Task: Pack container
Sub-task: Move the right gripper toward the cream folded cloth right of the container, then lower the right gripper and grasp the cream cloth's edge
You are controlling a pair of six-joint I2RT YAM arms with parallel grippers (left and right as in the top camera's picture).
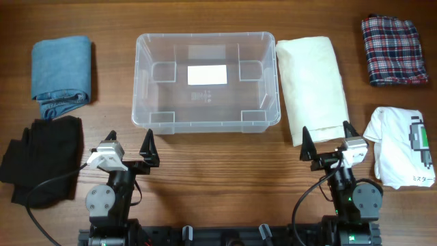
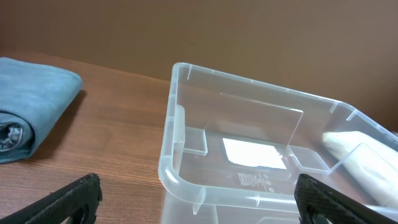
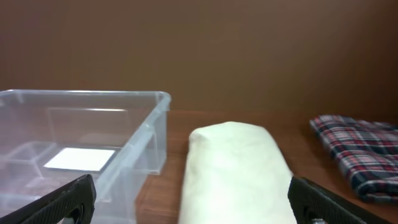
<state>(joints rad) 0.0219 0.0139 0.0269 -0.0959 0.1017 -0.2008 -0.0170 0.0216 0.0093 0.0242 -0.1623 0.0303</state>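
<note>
Container: it stands upright at the middle of the table, nearer the far edge than the near one, long side across. It is empty; only the white label shows on its base.

Grippers: the left gripper and the right gripper sit by the near edge, one towards each near corner. Both have their jaws spread wide and carry nothing. Neither touches the container.

Handling, as judged: clear thin plastic, so expect it to be light and fairly stiff, with smooth, slippery walls. Empty, it will likely slide on the table if you nudge it or drag cloth over its rim. If you must move or steady it, take the thick rim on a long side, one jaw inside and one outside. The rounded corners offer a poorer hold.

Goods around it:
- The cream cloth lies folded just beside the container's right wall, in front of the right gripper.
- The jeans sit towards the far left corner.
- The black garment lies by the left edge.
- The plaid shirt is at the far right corner.
- The white tee lies by the right edge.

All are soft and limp and will sag and unfold. Pinch through a folded edge, and lift well clear of the rim before you lower anything in
</note>
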